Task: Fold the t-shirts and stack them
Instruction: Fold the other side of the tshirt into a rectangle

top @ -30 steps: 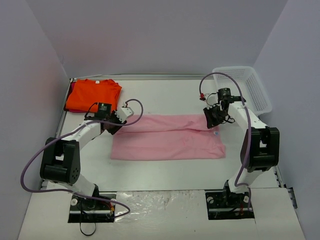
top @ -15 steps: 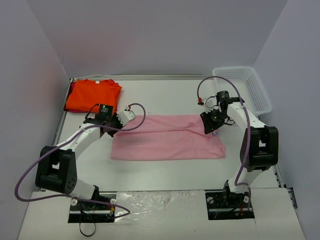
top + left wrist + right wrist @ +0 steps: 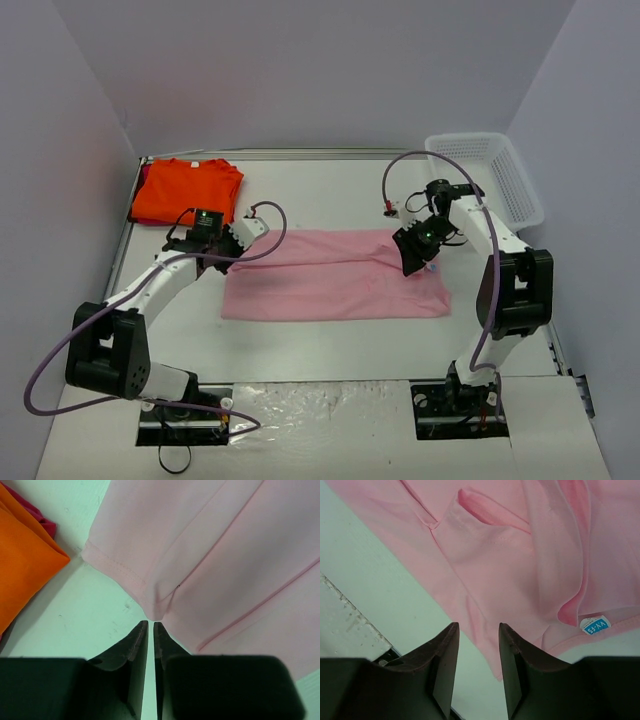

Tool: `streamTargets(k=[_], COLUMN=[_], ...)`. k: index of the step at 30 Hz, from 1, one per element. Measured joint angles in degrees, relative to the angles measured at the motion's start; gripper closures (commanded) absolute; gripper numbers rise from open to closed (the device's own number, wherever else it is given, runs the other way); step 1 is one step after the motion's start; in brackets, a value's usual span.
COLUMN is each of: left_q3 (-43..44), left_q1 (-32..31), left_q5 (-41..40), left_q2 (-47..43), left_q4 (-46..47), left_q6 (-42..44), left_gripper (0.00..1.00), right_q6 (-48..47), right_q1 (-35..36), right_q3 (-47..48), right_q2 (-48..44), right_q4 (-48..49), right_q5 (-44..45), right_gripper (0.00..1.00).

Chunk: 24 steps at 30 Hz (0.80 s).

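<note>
Fingers [image 3: 132, 650] of the left gripper [image 3: 150, 624] stand pressed almost together, with only a thin slit between them; no cloth is visible in the slit; their tips sit just short of the folded left corner of the pink t-shirt [image 3: 225, 555], low over the table [image 3: 75, 615]. From above, the left gripper [image 3: 224, 257] is at the upper left corner of that garment.

Far left corner of the table: the orange t-shirt [image 3: 185, 190] lies folded, close beside the pink one; the left wrist view shows its edge [image 3: 25, 565] and a strip of dark red cloth [image 3: 44, 524] beneath it.

Centre: the pink t-shirt [image 3: 335, 275] lies flat as a long band across the table [image 3: 330, 190], folded lengthwise, with a crease running left to right.

Right: the right gripper [image 3: 412, 255] hovers over the right end of the pink t-shirt; its fingers [image 3: 445, 665] are spread apart, with nothing between them, tips [image 3: 477, 626] above the hem; the cloth [image 3: 510, 555] below is rumpled, with a sleeve opening and a blue-and-white label [image 3: 595, 625] showing near the edge.

Far right: a white mesh basket [image 3: 520, 185] sits at the back corner, apart from both garments.
</note>
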Motion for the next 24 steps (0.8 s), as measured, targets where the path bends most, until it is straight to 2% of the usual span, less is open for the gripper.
streamTargets(k=[6, 15, 24], left_q3=[-1.1, -3.8, -4.7], left_q1=[0.0, 0.0, 0.1], left_q5=[-0.2, -0.4, -0.6], left_q2=[-1.6, -2.0, -2.1], left_q4=[1.0, 1.5, 1.6], left_q6=[-3.5, -6.4, -7.3], left_gripper=[0.88, 0.88, 0.88], right_q6=[-1.2, -1.5, -2.4], right_q1=[0.0, 0.0, 0.0], right_q3=[5.4, 17.0, 19.0], right_q2=[5.4, 21.0, 24.6], right_q4=[-1.7, -0.7, -0.7], right_q5=[-0.3, -0.3, -0.9], right_gripper=[0.66, 0.65, 0.6])
